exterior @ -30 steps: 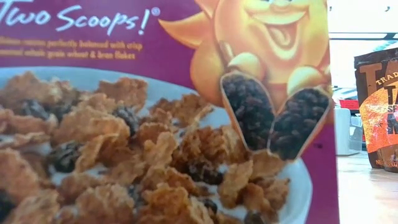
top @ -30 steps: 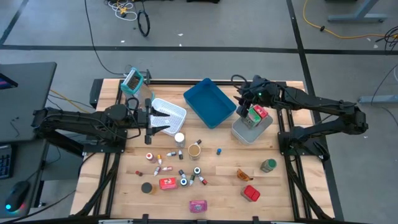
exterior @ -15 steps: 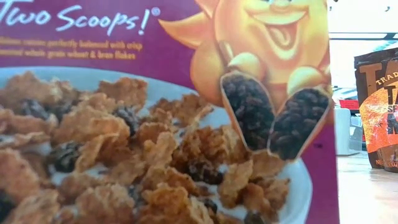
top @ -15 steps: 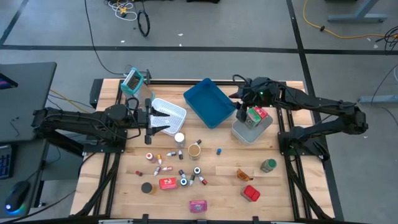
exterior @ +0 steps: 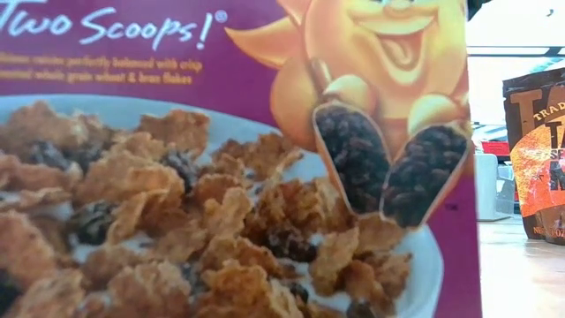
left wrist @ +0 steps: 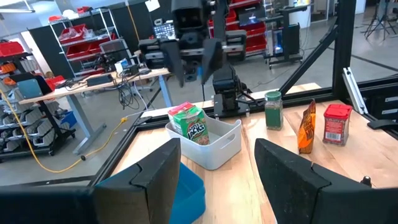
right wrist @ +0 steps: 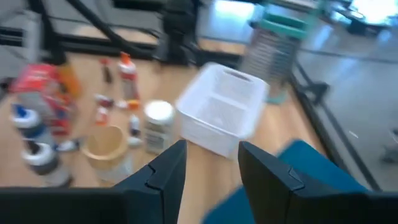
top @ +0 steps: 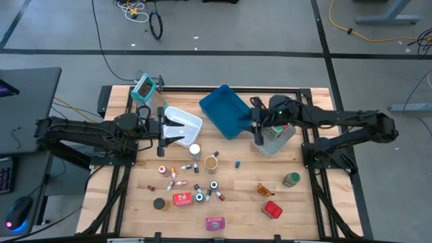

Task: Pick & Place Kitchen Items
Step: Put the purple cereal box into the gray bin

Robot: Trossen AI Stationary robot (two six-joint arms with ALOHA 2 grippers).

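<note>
While the small green-and-red carton [left wrist: 190, 121] stands upright, long axis vertical, inside the grey plastic bin [top: 273, 140] on the wooden table [top: 243, 185], the right hand [top: 255, 123] hovers between bin and blue tray [top: 226, 111] — fingers apart, empty. Left hand [top: 177, 129] waits over the white mesh basket [top: 182, 121], fingers apart.

Small groceries lie scattered on the worktop below the white mesh basket [top: 182, 121]: a white-capped jar [top: 194, 150] just beside its lower corner, tiny bottles [top: 172, 177] farther down, a red tin [top: 181, 198], a pink packet [top: 214, 223], a red canister [top: 272, 210], an orange packet [top: 264, 190], and a green-lidded jar [top: 291, 179] well apart.
</note>
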